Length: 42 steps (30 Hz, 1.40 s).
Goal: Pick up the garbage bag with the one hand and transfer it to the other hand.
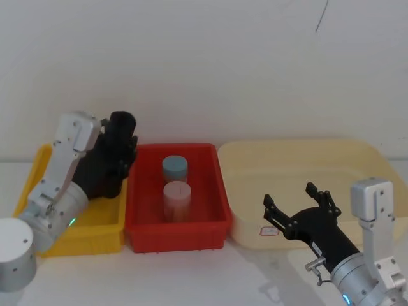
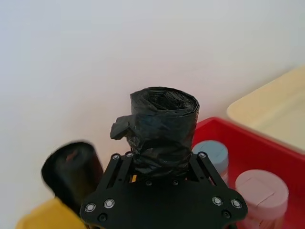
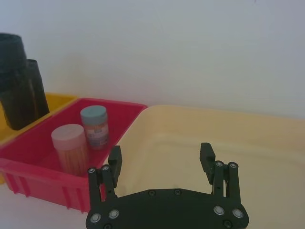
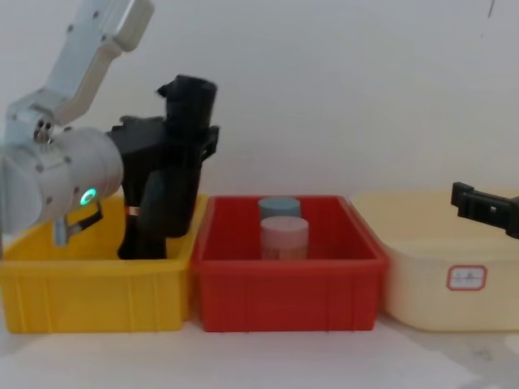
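The garbage bag (image 2: 164, 126), a plain matte-black roll, stands upright in my left gripper (image 2: 162, 156), which is shut on its upper part. In the head view the garbage bag (image 1: 122, 125) is held up above the right end of the yellow bin (image 1: 89, 239), and the left gripper (image 1: 118, 152) belongs to the arm with the green light. The chest view shows the garbage bag (image 4: 191, 99) with its lower end about level with the bin rim. My right gripper (image 1: 291, 196) hovers open and holds nothing over the front of the cream tray (image 1: 287, 145), apart from the bag; its fingers (image 3: 115, 160) are spread wide.
A second black roll (image 4: 150, 220) with an orange band stands in the yellow bin (image 4: 89, 284). The red bin (image 1: 143, 223) between the arms holds a blue-lidded jar (image 1: 174, 167) and a pink-lidded jar (image 1: 177, 194). A white wall stands close behind.
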Each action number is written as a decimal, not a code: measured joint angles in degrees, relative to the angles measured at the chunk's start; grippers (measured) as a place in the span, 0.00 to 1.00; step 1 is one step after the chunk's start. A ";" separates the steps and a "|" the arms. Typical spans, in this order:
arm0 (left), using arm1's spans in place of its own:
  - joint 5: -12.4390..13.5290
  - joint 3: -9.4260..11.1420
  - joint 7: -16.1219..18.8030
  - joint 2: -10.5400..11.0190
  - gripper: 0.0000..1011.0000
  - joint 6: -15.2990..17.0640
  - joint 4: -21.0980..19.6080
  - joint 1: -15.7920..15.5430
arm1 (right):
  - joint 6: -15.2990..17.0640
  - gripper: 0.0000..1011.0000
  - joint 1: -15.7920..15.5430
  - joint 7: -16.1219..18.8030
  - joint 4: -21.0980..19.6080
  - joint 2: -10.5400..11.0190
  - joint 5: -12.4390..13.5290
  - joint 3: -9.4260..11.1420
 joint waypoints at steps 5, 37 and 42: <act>-0.20 1.10 -3.33 -0.53 0.39 -0.49 0.64 -2.21 | 0.00 0.99 0.00 0.00 0.00 0.00 0.00 0.00; -6.95 8.94 -23.50 -9.55 0.39 -7.38 12.37 -16.47 | 0.00 0.99 0.00 0.00 0.00 0.00 0.00 0.00; -8.95 9.92 -27.15 -11.66 0.39 -8.68 14.93 -18.49 | 0.00 0.99 0.00 0.00 0.00 0.00 0.00 0.00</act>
